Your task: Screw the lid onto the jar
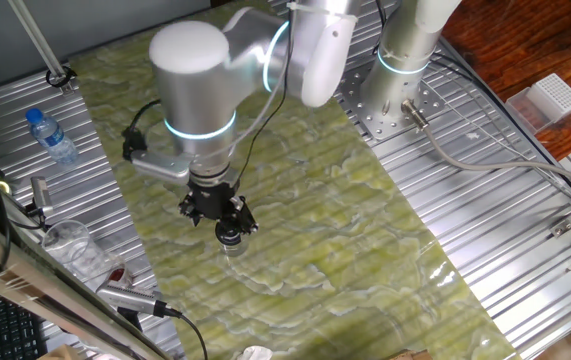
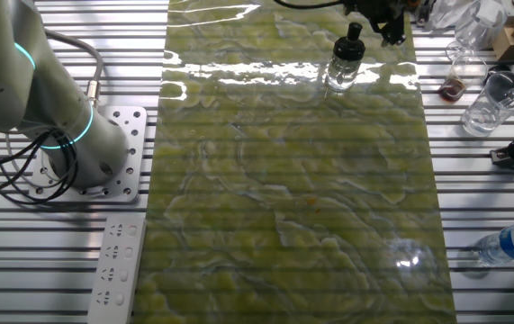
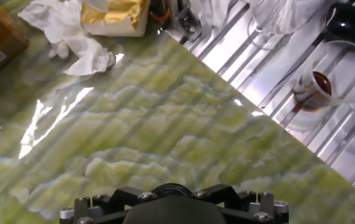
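Note:
The small clear glass jar [image 1: 233, 249] stands upright on the green marbled mat [image 1: 345, 230], and also shows in the other fixed view [image 2: 338, 76]. The black lid [image 1: 228, 235] sits on the jar's mouth [image 2: 350, 45]. My gripper [image 1: 225, 226] hovers above the lid, and its black fingers are wide open. In the hand view only the rounded dark top of the lid [image 3: 170, 189] shows at the bottom edge, between the finger blocks. The jar is hidden there.
A blue-capped water bottle [image 1: 53, 137] and a clear plastic cup [image 1: 70, 245] lie on the ribbed metal to the left. Crumpled tissue [image 3: 71, 37] and a glass with brown residue [image 3: 317, 87] sit beyond the mat's edge. The arm's base [image 2: 94, 153] and a power strip [image 2: 117, 270] stand opposite.

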Controlling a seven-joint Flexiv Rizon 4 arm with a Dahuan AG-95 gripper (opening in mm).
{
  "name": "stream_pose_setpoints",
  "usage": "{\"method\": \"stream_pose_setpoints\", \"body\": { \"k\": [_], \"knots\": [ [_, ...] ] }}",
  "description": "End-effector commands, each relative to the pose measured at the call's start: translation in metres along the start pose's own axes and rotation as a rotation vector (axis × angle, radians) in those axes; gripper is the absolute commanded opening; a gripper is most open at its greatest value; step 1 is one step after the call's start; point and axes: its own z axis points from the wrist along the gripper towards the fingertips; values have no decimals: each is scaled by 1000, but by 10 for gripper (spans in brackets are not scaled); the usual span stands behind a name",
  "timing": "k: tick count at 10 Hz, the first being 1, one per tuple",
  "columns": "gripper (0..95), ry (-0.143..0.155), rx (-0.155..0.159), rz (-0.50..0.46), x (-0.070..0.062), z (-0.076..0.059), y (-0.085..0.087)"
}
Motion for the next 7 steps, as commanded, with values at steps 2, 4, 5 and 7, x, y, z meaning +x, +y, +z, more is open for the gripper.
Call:
{"method": "stream_pose_setpoints", "body": {
  "k": [2,4,5,7],
  "knots": [
    [950,40,2,-2,-2,1,2],
    [950,64,-9,-7,-4,2,4],
    [950,76,-17,-9,-5,3,5],
    [950,94,-16,-13,-5,3,5]
  ]
}}
